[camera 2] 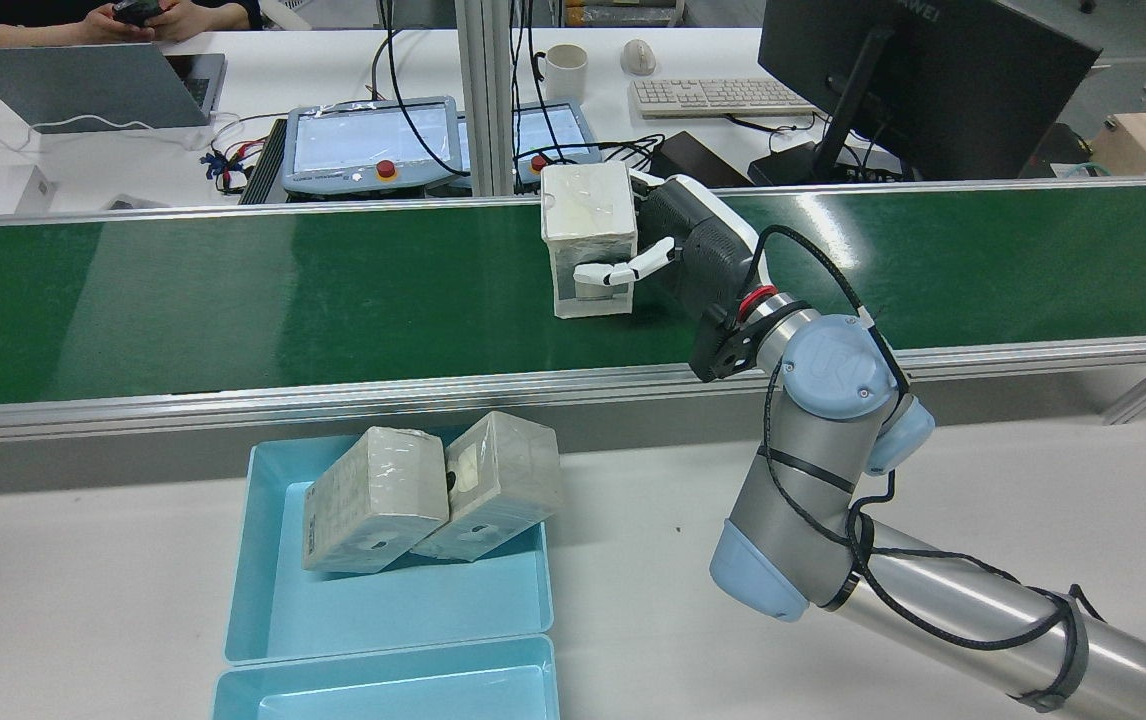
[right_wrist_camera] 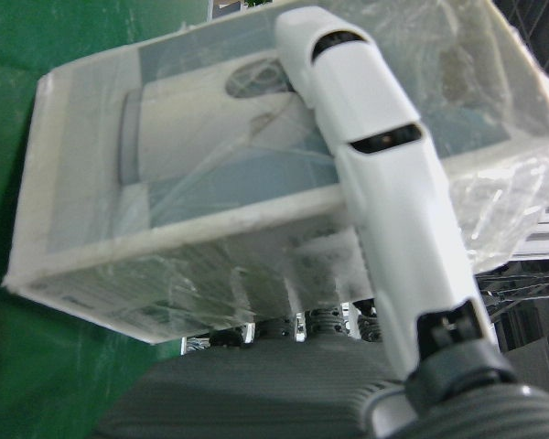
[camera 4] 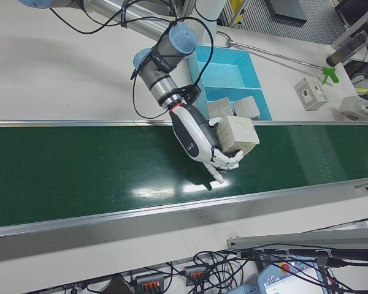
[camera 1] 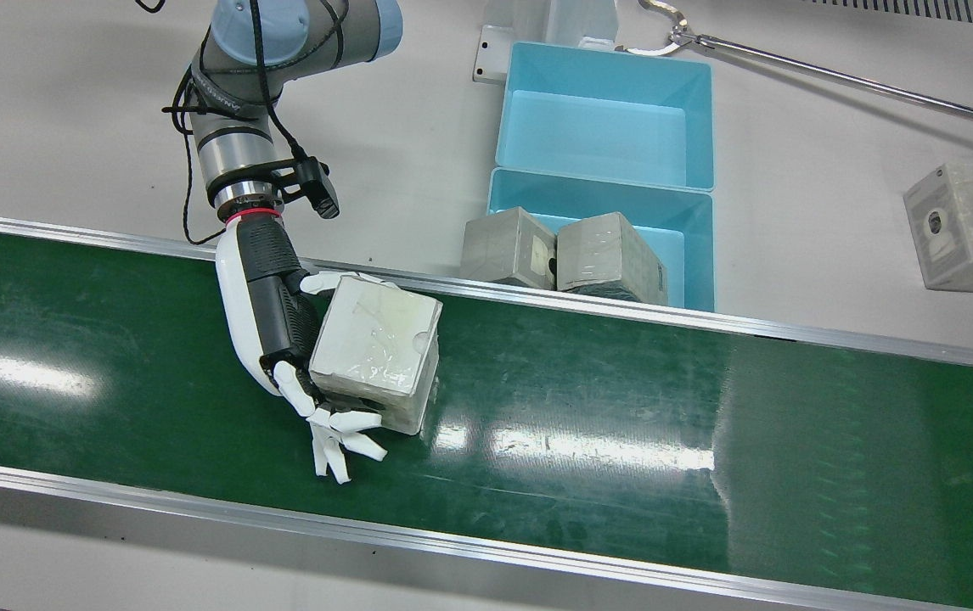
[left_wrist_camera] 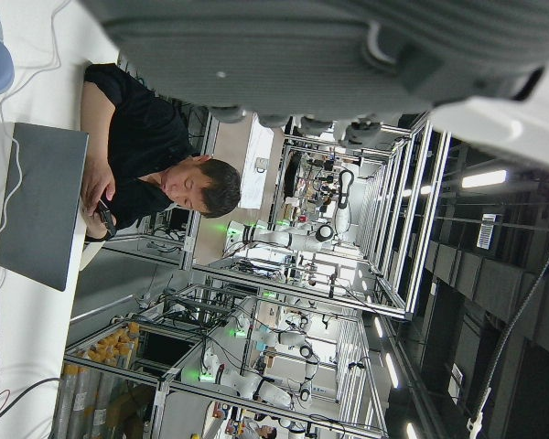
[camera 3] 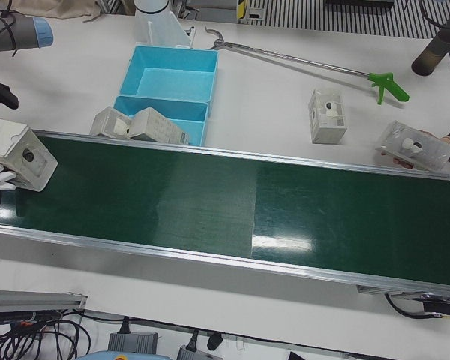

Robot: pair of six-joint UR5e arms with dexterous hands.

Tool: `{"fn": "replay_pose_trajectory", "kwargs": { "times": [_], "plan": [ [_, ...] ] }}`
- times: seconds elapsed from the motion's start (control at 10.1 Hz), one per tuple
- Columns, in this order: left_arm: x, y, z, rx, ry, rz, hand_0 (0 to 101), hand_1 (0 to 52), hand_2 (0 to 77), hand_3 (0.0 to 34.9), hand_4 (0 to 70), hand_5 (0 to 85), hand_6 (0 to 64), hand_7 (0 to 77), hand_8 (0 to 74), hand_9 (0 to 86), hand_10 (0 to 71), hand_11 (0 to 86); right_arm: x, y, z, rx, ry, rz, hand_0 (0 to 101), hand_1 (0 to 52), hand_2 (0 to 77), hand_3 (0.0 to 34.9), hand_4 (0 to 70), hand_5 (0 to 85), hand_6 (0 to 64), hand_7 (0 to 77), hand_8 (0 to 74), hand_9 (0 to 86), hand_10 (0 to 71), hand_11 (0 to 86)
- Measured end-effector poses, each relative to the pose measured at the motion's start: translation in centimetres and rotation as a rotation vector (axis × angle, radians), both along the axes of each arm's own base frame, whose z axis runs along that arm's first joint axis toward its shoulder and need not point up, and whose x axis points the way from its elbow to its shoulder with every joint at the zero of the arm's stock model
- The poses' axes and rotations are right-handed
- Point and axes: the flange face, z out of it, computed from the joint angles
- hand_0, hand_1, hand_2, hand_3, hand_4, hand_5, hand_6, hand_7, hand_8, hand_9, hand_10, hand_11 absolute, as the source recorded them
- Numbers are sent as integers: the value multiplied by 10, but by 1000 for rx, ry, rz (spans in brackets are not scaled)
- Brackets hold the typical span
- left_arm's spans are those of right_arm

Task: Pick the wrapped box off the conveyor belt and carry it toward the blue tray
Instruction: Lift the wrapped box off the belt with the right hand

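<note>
1. Right hand: closed around the wrapped box. One finger lies across a printed side face and the other fingers back the opposite side. In the front view, lower fingers splay out past the box's bottom edge.
2. Wrapped box: over the green conveyor belt, near the belt's tray-side rail. It appears tilted in the right-front view. Whether it is clear of the belt cannot be told with certainty.
3. Handling judgement: a rigid carton under glossy film, probably light. The film looks slippery and creased, so a hold on opposing flat faces, as now, seems soundest. A grip at the corners would likely slide.
4. Blue tray: on the table just beyond the belt rail. It holds two similar wrapped boxes, which lean together at the belt-side end. The far part of its floor is bare.
5. Second blue tray: abuts the first on its far side and has nothing in it.
6. Left hand: a dark underside, fingertips and part of a white thumb show in its own camera. How its fingers are set cannot be told.
</note>
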Motion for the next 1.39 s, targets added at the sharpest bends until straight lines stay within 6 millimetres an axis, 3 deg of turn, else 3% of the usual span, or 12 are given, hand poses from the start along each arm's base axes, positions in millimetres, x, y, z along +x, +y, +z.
{"fn": "replay_pose_trajectory", "kwargs": {
  "times": [0.1,0.2,0.3,0.4,0.6,0.7,0.89,0.99,1.29,1.39],
  "plan": [
    [0,0,0,0,0,0,0,0,5,0,0,11,5,5,5,0,0,5,4,-2,-4,-1,2,7,551,240,267,45,153,371,169,224,153,147,16,5],
    [0,0,0,0,0,0,0,0,11,0,0,11,5,0,5,0,5,5,8,-4,-8,0,1,11,573,164,300,7,245,464,284,316,338,322,11,218],
    [0,0,0,0,0,0,0,0,11,0,0,11,5,0,5,0,5,5,10,-5,-19,12,-10,11,599,109,311,4,316,529,349,371,404,371,11,333],
    [0,0,0,0,0,0,0,0,11,0,0,11,5,0,5,0,5,5,11,-3,-37,33,-30,6,599,109,311,4,316,529,349,371,404,371,82,398],
    [0,0,0,0,0,0,0,0,5,0,0,11,5,0,5,0,0,5,-1,4,-96,94,-76,-48,625,109,311,4,365,556,393,415,458,404,196,496],
    [0,0,0,0,0,0,0,0,5,0,0,11,5,5,5,0,0,5,-14,13,-124,119,-97,-83,554,109,311,4,387,573,415,431,485,415,218,518],
    [0,0,0,0,0,0,0,0,5,0,0,11,5,0,5,0,5,5,-53,39,-165,152,-135,-157,551,109,311,0,404,573,431,442,502,420,229,540],
    [0,0,0,0,0,0,0,0,5,0,0,11,5,5,5,0,5,5,-77,53,-185,162,-151,-197,565,27,333,0,404,573,431,442,502,420,229,545],
    [0,0,0,0,0,0,0,0,11,0,0,11,5,0,5,0,5,5,-134,93,-227,184,-170,-283,574,27,333,0,409,573,436,442,502,420,235,545],
    [0,0,0,0,0,0,0,0,11,0,0,11,5,0,5,0,5,5,-148,104,-232,188,-165,-302,574,27,333,0,409,573,436,442,600,382,235,545]
  ]
}}
